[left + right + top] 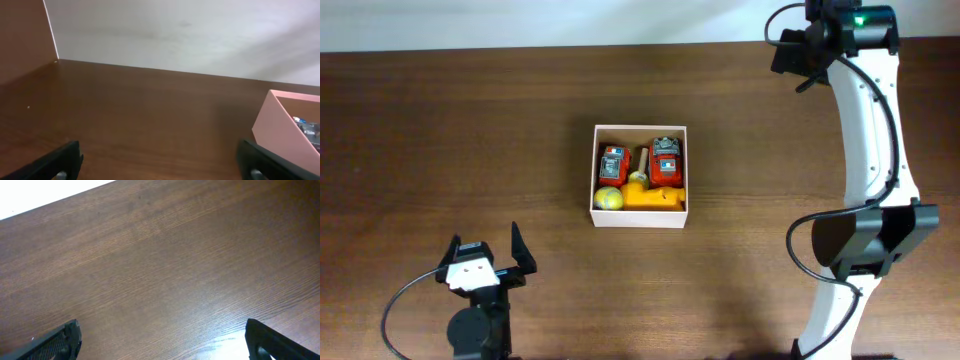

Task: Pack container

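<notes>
The container (640, 218), a square white-walled box, sits mid-table. Inside it lie two red toys (612, 163) (666, 160), a yellow-green ball (608, 198) and an orange toy (655, 197). My left gripper (485, 237) is near the front left, well apart from the box, open with nothing between its fingers. In the left wrist view the left gripper (162, 167) frames bare wood, and the container's wall (280, 125) shows at the right. My right gripper (790, 55) hovers at the far right corner. In its wrist view the right gripper (162, 345) is open over bare table.
The white right arm (865, 130) arches from the front right up to the far edge. A pale wall (175, 35) backs the dark wooden table (470, 130). The table's far edge (30, 207) shows in the right wrist view.
</notes>
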You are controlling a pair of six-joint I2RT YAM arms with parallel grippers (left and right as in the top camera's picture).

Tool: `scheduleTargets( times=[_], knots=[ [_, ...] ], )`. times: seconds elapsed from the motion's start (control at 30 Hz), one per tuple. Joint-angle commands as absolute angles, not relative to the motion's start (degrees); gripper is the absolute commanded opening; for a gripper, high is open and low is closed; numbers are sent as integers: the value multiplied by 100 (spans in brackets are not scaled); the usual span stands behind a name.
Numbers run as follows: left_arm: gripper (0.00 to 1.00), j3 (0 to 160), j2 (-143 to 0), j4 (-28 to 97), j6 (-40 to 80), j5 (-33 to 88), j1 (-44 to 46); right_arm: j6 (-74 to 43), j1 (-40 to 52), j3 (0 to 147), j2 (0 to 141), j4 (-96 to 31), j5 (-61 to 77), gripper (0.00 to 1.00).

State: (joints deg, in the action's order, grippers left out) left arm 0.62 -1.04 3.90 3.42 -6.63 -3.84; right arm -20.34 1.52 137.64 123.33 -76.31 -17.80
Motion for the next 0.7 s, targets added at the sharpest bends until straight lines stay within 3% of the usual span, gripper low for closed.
scheduleTargets(
  times=[0.0,0.67],
  knots=[
    [99,51,-32,440,163,-576,-419,-1994,110,13738,12315,-7627,-1848,99],
    [99,54,-34,436,167,-493,-419,-1994,110,13738,12315,-7627,-1848,99]
  ],
)
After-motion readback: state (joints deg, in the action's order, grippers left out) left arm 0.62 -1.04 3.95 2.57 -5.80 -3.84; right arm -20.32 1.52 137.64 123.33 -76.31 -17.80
